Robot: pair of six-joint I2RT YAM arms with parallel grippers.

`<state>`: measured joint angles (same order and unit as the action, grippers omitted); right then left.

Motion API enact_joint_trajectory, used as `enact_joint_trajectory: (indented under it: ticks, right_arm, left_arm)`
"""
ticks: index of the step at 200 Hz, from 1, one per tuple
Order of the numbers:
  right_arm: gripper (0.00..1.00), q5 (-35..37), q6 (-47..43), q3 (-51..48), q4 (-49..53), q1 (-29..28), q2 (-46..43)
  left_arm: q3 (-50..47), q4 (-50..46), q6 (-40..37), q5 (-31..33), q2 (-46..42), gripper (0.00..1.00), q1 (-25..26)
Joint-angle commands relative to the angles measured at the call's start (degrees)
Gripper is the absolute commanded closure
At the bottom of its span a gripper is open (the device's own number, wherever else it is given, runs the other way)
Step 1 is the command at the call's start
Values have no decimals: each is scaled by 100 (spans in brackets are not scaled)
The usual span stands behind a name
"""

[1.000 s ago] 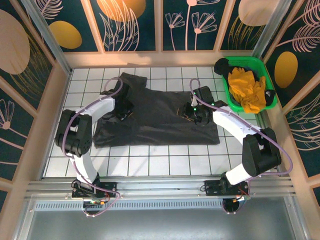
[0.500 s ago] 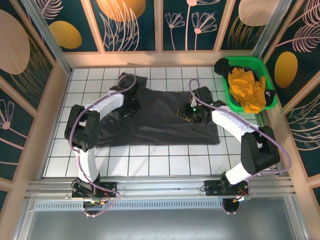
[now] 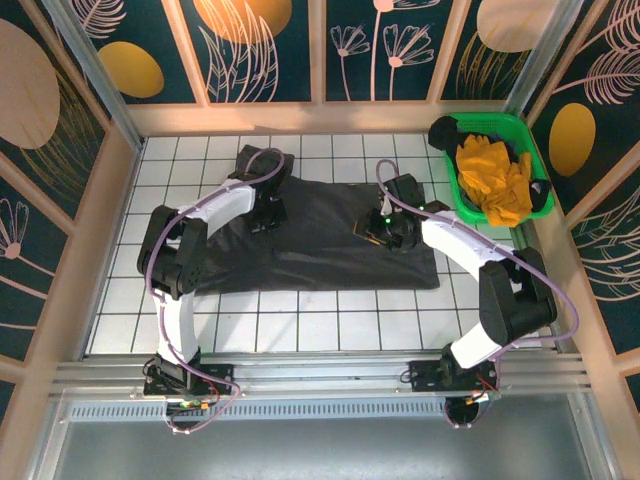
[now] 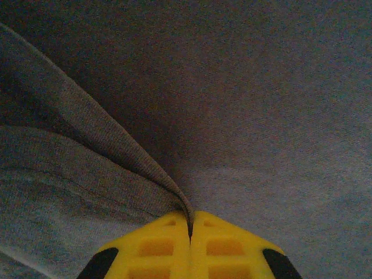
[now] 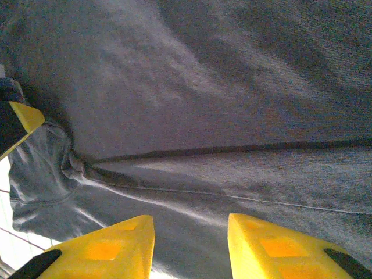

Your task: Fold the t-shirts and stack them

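Tiles (image 3: pixel 330 325) | t-shirt (image 3: pixel 320 250) spans left-right | left end effector (image 4: pixel 190 224) pinching it | right end effector (image 5: pixel 190 226) open

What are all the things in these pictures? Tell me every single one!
t-shirt: one, dark grey, spread across the middle of the table
bin: one, green, back right corner of the table
cloth: one heap, yellow, inside the bin
table: one, white tiles, under everything
walls: dark blue with gold and pink plant pictures, around the table
arms: two, white and black, reaching in from the near edge
left gripper: one, yellow fingers, shut on a fold of the t-shirt
right gripper: one, yellow fingers, open, just over the t-shirt
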<state>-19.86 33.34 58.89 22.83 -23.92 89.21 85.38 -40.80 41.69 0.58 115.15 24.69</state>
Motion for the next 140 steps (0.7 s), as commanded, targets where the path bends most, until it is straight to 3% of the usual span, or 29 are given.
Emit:
enact_joint_trajectory:
  ticks: [1, 29, 39, 45, 52, 70, 101, 140]
  right_arm:
    - [61, -105, 10, 179, 81, 43, 63]
    - [61, -122, 12, 178, 81, 45, 73]
    - [61, -124, 23, 155, 74, 51, 68]
    - [61, -109, 46, 129, 65, 60, 47]
    - [61, -74, 85, 78, 40, 80, 9]
    - [58, -16, 249, -189, -110, 235, -169]
    - [55, 12, 510, -784, -339, 775, -564]
    - [58, 189, 501, -1212, -191, 1205, -570]
  left_arm:
    - [105, -119, -268, 107, 106, 100, 28]
    - [37, 44, -346, 139, 103, 99, 27]
    - [56, 54, -355, 225, 89, 77, 27]
    - [60, 50, -342, 303, 45, 58, 28]
    - [79, 47, -308, 417, -41, 42, 27]
    - [118, 22, -169, 676, -352, 25, 27]
    - [-347, 43, 330, 905, -1226, 25, -2]
    - [-2222, 683, 1166, 66, -2245, 50, -572]
